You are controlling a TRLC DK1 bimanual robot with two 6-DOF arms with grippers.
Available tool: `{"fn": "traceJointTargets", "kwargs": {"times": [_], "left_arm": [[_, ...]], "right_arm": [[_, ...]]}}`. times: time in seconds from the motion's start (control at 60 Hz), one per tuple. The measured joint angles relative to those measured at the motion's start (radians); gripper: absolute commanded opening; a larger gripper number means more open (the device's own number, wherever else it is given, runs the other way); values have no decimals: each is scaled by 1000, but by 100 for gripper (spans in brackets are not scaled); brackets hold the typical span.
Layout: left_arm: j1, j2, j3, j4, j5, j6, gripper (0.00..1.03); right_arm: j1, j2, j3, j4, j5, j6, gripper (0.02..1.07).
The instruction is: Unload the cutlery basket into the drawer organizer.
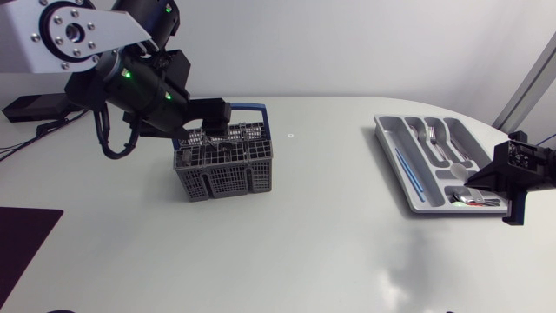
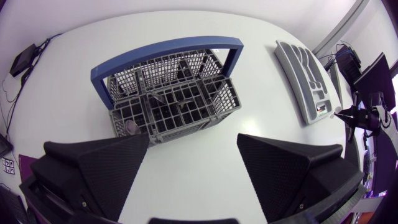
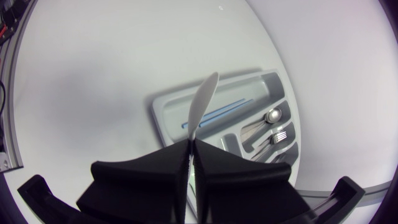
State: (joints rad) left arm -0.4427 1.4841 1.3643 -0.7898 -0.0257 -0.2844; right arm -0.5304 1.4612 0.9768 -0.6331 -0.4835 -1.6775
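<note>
Left gripper (image 2: 193,144) wide open above basket (image 2: 180,102); right gripper (image 3: 191,146) clamps pale utensil (image 3: 202,99) over organizer (image 3: 163,111)

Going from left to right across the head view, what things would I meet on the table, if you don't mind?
dark mat → cutlery basket → drawer organizer → right arm

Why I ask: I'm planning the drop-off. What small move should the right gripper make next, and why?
Probably lower a little toward the light grey plastic drawer organizer before opening. The matte black right gripper is shut on a slim pale utensil whose free end seems to hang above the organizer, not lying in a compartment.
</note>
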Motion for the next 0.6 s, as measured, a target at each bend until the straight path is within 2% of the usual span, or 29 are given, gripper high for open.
{"fn": "traceJointTargets", "kwargs": {"times": [0.25, 0.433, 0.6], "left_arm": [[36, 4, 0, -51, -11, -4, 99], [43, 11, 0, -89, -18, -21, 99], [43, 20, 2, -132, -18, -57, 99]], "right_arm": [[-63, 199, 72, 185, 97, -56, 8], [-68, 268, 78, 271, 146, -75, 8], [-68, 304, 78, 328, 187, -86, 19]]}}
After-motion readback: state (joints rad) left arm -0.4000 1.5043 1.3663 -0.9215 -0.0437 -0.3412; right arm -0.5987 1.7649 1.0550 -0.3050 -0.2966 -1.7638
